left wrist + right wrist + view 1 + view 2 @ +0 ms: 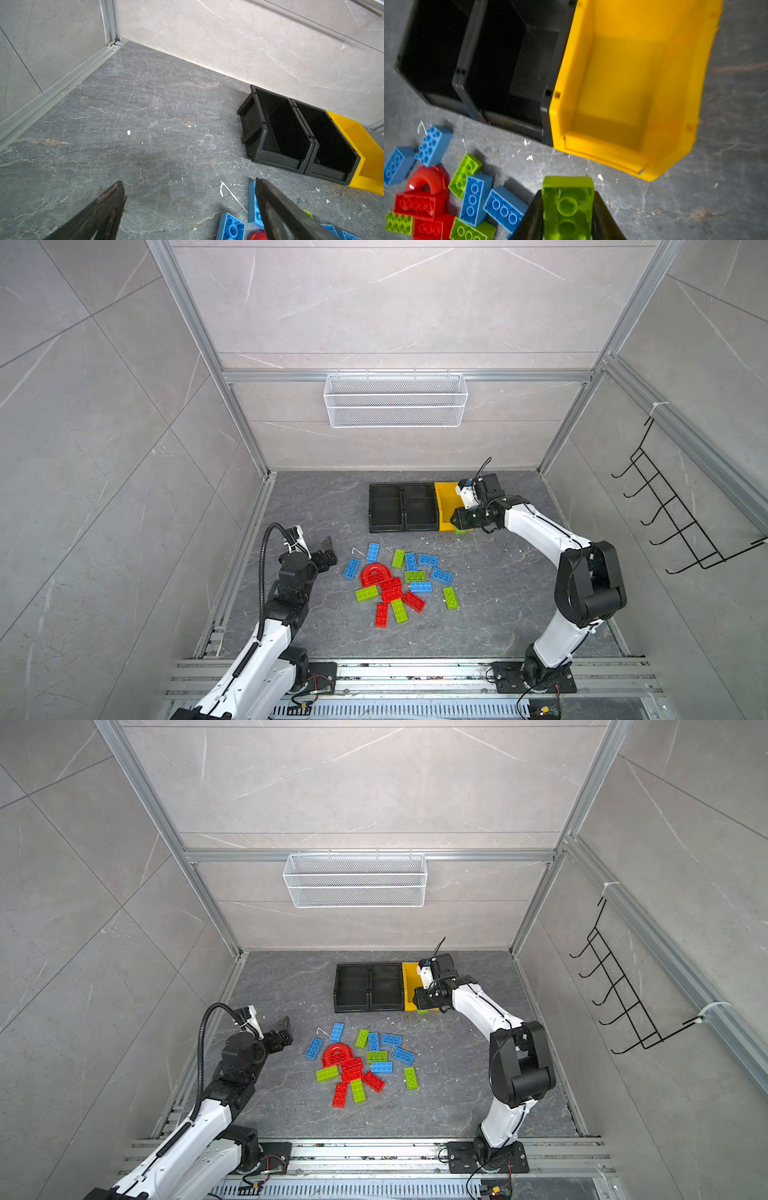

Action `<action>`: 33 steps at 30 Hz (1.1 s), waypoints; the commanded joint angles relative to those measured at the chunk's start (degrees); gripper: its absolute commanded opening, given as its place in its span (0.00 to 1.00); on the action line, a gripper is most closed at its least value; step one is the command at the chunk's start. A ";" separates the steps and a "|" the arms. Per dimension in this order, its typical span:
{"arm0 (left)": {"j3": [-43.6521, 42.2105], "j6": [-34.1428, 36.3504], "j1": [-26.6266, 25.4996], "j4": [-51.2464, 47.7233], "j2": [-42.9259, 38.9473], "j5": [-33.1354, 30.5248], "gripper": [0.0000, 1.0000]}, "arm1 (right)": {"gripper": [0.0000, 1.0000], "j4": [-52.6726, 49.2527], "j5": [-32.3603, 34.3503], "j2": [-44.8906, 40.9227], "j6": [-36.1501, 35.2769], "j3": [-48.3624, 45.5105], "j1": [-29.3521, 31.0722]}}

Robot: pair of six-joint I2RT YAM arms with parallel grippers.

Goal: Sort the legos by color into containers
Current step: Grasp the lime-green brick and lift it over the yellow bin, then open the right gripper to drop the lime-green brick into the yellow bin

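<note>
Hovering just short of the yellow bin (604, 153), right gripper (568, 194) clamps a green brick (568, 209), long axis pointing at the bin; left gripper (189, 181) gapes, well apart.

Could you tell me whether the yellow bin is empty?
Empty: the right wrist view shows the yellow bin bare inside; the right tool holds a green brick outside it.

Left gripper (189, 181) spread wide; right gripper (567, 192) clamped narrow.
</note>
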 commanded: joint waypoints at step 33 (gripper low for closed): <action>2.89 -0.01 -0.06 2.90 3.18 3.50 1.00 | 0.72 0.80 3.25 -1.75 5.32 1.99 3.12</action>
